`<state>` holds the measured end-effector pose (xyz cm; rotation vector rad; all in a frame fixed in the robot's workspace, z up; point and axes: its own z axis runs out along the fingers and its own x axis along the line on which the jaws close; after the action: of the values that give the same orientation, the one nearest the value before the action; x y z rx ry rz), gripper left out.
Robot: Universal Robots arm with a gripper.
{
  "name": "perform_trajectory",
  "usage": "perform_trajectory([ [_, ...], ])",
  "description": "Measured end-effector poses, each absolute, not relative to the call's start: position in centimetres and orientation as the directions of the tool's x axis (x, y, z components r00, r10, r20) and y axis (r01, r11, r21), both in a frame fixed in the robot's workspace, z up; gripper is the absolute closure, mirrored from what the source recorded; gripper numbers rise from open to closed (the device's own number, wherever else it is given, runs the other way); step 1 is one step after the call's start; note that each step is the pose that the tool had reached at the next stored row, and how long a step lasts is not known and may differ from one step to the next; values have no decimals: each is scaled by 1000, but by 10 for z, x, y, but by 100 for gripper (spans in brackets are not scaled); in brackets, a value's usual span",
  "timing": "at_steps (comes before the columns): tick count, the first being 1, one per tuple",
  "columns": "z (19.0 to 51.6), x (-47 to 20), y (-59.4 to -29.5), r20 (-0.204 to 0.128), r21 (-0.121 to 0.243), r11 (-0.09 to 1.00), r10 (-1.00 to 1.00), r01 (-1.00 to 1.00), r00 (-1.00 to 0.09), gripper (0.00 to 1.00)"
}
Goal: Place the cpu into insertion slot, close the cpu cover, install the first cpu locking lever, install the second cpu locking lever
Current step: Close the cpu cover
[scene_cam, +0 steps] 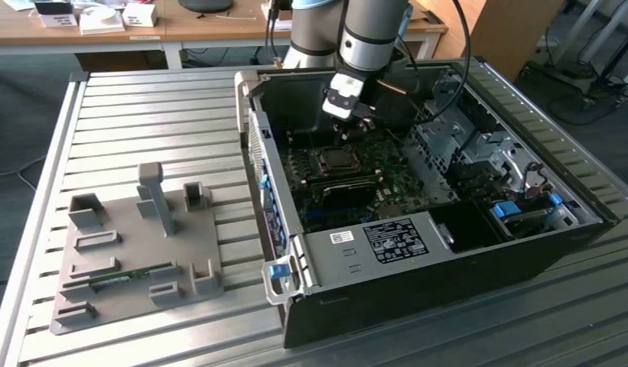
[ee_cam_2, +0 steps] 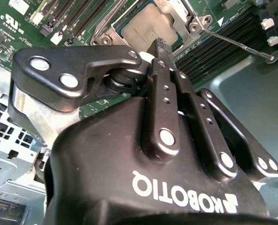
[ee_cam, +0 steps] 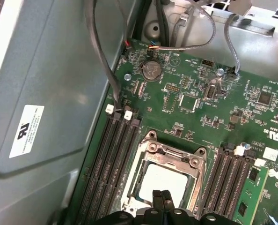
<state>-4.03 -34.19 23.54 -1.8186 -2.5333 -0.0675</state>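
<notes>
The cpu (ee_cam: 163,180) already lies flat in the insertion slot (scene_cam: 320,155), its silvery top showing through the window of the cpu cover (ee_cam: 174,154). The cover looks folded down around the chip rather than standing up on its hinge, so the placing step seems done and the closing step done or nearly so. The tool (ee_cam: 161,199) hangs just above the slot, over the edge of the chip. Its two fingers are pressed tip to tip with nothing between them. I judge that this makes a single blunt point, suited to pushing on small metal parts rather than gripping them. In the second wrist view a thin wire locking lever (ee_cam_2: 239,45) runs from a corner of the slot out over the memory slots (ee_cam_2: 232,28) beside it. Whether it is hooked down I cannot tell. The slot lies deep in the open computer case (scene_cam: 416,290), which explains the arm's steep reach from above. Well away from the slot, outside the case, a grey fixture tray (scene_cam: 130,252) rests on the slatted desk (scene_cam: 140,130).
</notes>
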Motion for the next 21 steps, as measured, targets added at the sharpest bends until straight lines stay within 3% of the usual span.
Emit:
perform_trajectory([
  [6, 235, -40, -342, 43, 22, 413, 909, 910, -414, 89],
  [14, 235, -40, -342, 43, 22, 424, 905, 906, -424, 89],
  [21, 235, -40, -342, 43, 22, 499, 865, 866, -500, 89],
])
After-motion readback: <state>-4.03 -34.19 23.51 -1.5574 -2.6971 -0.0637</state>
